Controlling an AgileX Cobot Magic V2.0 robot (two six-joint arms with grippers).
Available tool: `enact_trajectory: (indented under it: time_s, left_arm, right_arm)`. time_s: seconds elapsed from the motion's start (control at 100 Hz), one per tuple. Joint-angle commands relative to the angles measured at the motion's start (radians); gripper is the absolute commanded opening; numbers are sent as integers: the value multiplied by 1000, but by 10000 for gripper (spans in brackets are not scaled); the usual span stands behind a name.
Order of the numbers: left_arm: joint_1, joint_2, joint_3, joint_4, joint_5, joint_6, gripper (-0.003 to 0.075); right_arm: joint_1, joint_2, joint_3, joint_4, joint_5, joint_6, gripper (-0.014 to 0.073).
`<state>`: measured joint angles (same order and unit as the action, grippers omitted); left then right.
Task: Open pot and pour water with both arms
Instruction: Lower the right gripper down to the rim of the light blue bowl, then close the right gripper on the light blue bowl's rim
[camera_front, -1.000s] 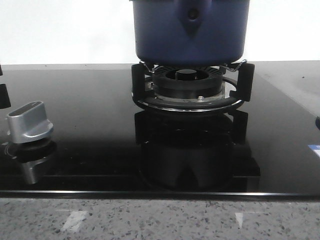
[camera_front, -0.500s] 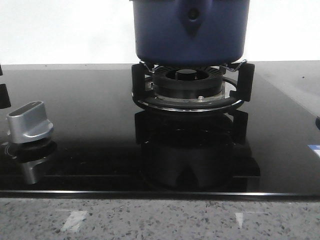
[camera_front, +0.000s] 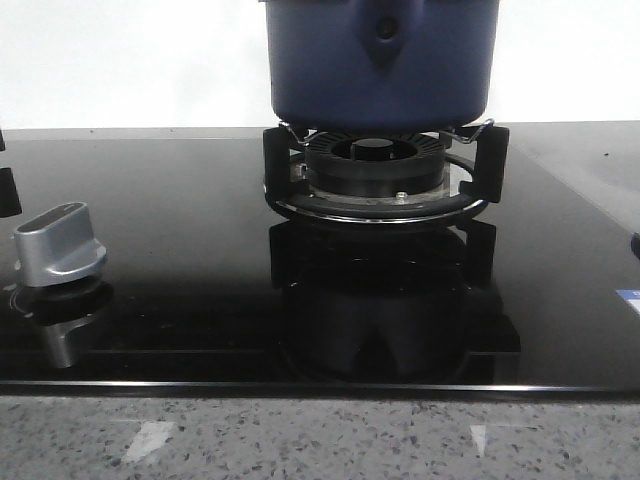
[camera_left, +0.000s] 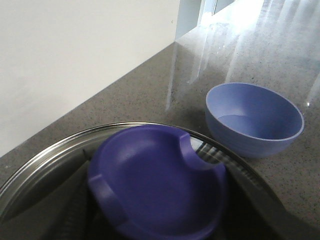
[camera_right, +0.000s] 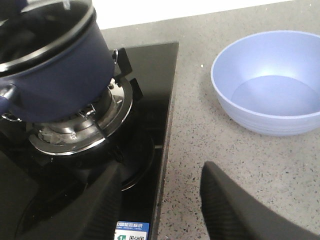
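The dark-blue pot (camera_front: 380, 60) stands on the burner grate (camera_front: 375, 180); the right wrist view shows it (camera_right: 55, 70) from above with a dark rim. In the left wrist view a blue lid knob (camera_left: 155, 185) sits on a steel-rimmed glass lid (camera_left: 45, 157). My left gripper (camera_left: 160, 200) is shut on that knob, with a dark finger on each side. My right gripper (camera_right: 160, 200) is open and holds nothing. It hovers over the stove's right edge, between the pot and a light-blue bowl (camera_right: 272, 85). Neither gripper shows in the front view.
The light-blue bowl (camera_left: 255, 120) rests on the speckled counter to the right of the black glass stove (camera_front: 180, 200). A silver control knob (camera_front: 58, 245) stands at the stove's front left. A white wall runs behind the counter.
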<state>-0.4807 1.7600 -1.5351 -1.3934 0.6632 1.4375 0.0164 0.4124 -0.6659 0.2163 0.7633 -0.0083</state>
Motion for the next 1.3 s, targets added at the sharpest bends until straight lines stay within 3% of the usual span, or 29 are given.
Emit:
enact_trajectory:
  time_s: [0.0, 0.14, 0.58, 0.94, 1.29]
  left_arm:
    - [13, -63, -64, -69, 26, 2, 211]
    - [50, -75, -101, -69, 59, -4, 211]
    - [236, -107, -105, -69, 194, -37, 211]
    - [316, -109, -105, -71, 241, -37, 211]
    - [325, -109, -105, -71, 241, -37, 211]
  right_arm:
    - [2, 40, -45, 8, -69, -6, 330]
    - [2, 105, -114, -43, -46, -2, 330]
    - [-14, 404, -376, -439, 115, 207, 330]
    - [-253, 645, -454, -458, 102, 204, 330]
    - [-357, 843, -484, -429, 62, 202, 330]
